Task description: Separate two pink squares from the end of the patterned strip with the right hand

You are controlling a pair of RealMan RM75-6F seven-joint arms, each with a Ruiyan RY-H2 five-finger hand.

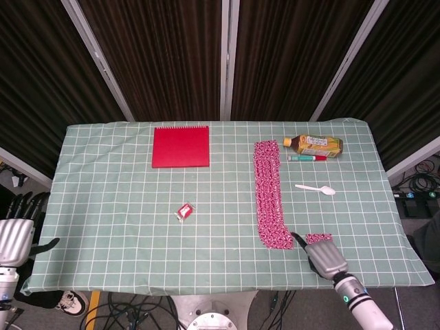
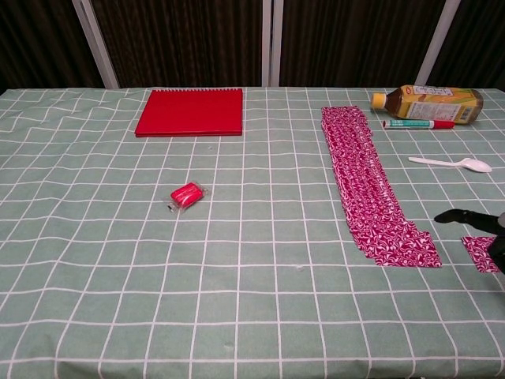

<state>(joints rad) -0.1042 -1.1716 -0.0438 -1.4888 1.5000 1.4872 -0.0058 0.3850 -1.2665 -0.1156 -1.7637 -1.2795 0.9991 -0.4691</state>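
Table [image 1: 117, 206] covered by green cloth [image 1: 206, 265] with white grid. Behind table, dark corrugated panels [image 1: 172, 55] divided by pale metal posts [image 1: 225, 58]. Grey floor [image 1: 10, 172] seen at left. Cables [image 1: 137, 317] seen under front edge, more cables [image 1: 416, 185] at right.

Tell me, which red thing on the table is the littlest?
The small red packet, alone on the cloth left of the patterned strip. The red notebook is much bigger and sits at the table's far side.

We see even, bright overhead light on the green checked cloth surface [image 1: 137, 206]; sharp focus, soft shadows, dark backdrop.
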